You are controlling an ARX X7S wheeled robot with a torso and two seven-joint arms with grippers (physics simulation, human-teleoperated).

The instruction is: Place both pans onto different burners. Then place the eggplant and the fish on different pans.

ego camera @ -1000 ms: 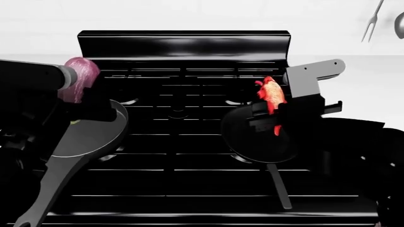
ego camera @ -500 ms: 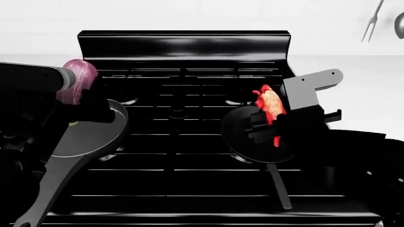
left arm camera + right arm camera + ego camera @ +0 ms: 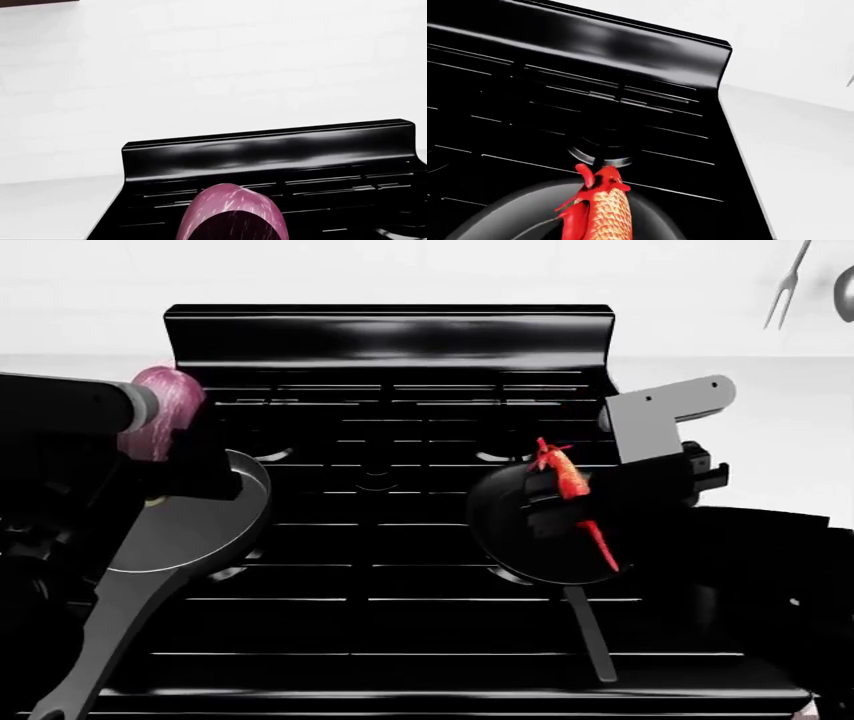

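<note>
Since the earlier frames the fish (image 3: 571, 495) has been rolled from a broad, side-on view to a thin edge-on one, and the right gripper (image 3: 587, 502) has been shifted slightly rightward with it. Hardly any change is noted on the left side.

Right side: the fish is pinched in the right gripper, held over the right pan (image 3: 541, 525), which is seated on the right burner grate (image 3: 441, 585) with its handle pointed near. In the right wrist view the fish (image 3: 602, 210) is seen with its body above the pan's dark bowl (image 3: 507, 212); whether it touches the bowl cannot be told.

Left side: the eggplant (image 3: 160, 415) is carried by the left gripper (image 3: 167, 445), clamped on it as far as can be judged, the fingers being lost in black. It is held over the far part of the left pan (image 3: 187, 520), which is seated on the left burner with its long handle run toward the near-left. In the left wrist view only the eggplant's glossy end (image 3: 233, 212) is shown before the stove backguard (image 3: 267, 150).

Risks, as judged:
- The fish hangs near the right rim; if released there, it may be draped over the edge or slid onto the grate.
- The eggplant appears off the pan's centre toward the far-left; an early release could let it roll off the rim.
- Either pan could be nudged off its burner by a low descent.
</note>
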